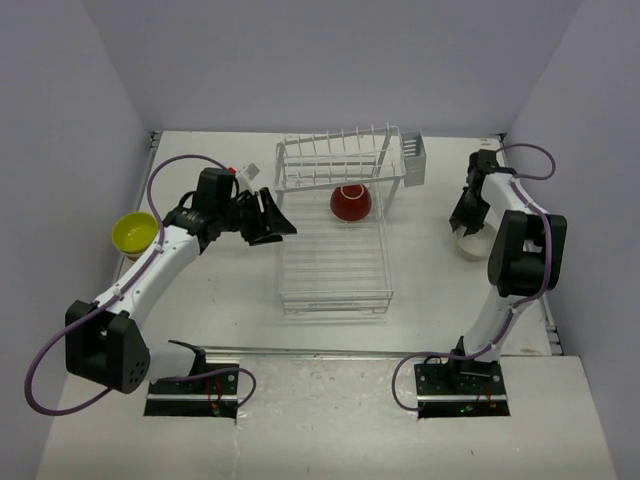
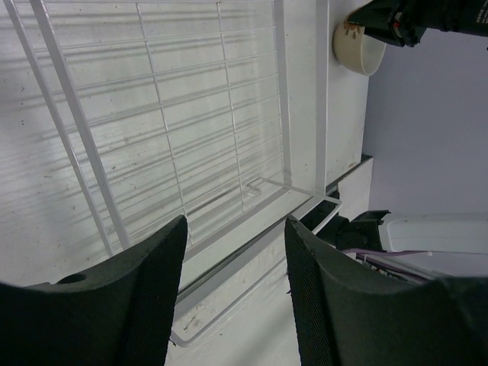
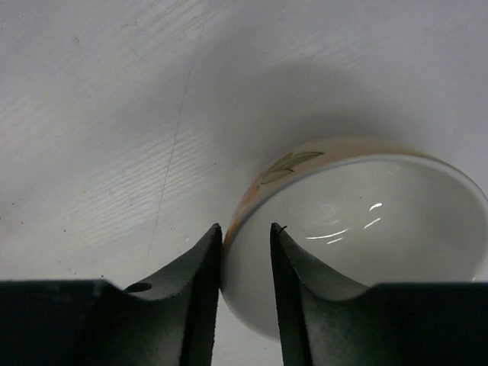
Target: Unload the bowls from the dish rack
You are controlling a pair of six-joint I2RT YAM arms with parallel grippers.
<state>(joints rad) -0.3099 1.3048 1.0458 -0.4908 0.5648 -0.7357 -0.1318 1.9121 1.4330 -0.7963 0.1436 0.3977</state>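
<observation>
Right wrist: right claw point(image 3: 245, 229) narrow, astride the rim of a cream bowl point(image 3: 358, 221), grip unclear; left claw point(image 2: 235, 221) wide, empty, rack point(image 2: 76, 114) beyond it.

The left arm point(image 1: 140, 280) runs from its base at the near edge out to the left side, then bends at the wrist point(image 1: 212, 200) so that the left gripper point(image 1: 272, 220) points right, toward the middle of the table. Its jaws stand wide apart with nothing between them, the two dark fingers point(image 2: 145, 297) splayed. The right arm point(image 1: 500, 300) rises from its base to a high elbow point(image 1: 525, 255), reaches toward the far right side and folds down, so the right gripper point(image 1: 466, 226) points at the table. Its jaws are a narrow gap apart.
</observation>
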